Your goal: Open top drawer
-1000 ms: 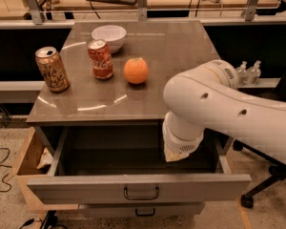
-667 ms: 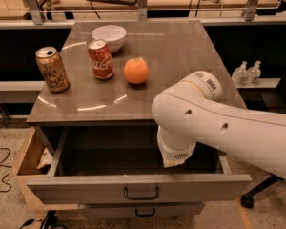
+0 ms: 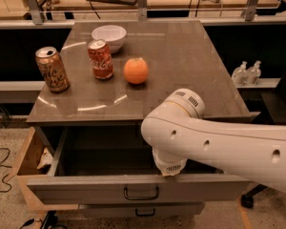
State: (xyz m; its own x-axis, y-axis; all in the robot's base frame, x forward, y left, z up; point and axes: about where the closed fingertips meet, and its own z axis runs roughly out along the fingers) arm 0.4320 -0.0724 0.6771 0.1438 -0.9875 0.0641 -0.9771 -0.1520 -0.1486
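A tan box (image 3: pixel 25 159) sits against the left side of the top drawer (image 3: pixel 86 191), which stands pulled out below the bench (image 3: pixel 190 66) front edge, its inside open. The end effector (image 3: pixel 169 168) hangs at the drawer's front rim, right of centre; whether it is clenched or released cannot be told.

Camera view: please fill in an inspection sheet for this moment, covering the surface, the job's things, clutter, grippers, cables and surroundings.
Surface: grey table top, carrying four items.
Job's things: top drawer stands pulled well out, its dark inside showing; its loop handle is free.
Clutter: white bowl, red can, gold can and orange on the table top; both cans upright.
Grippers: gripper at the arm's end, down inside the top drawer just behind its front.
Cables: dark cable on the floor at left.
Surroundings: tan box left of the drawer; two small bottles on a shelf at right; lower drawer beneath.
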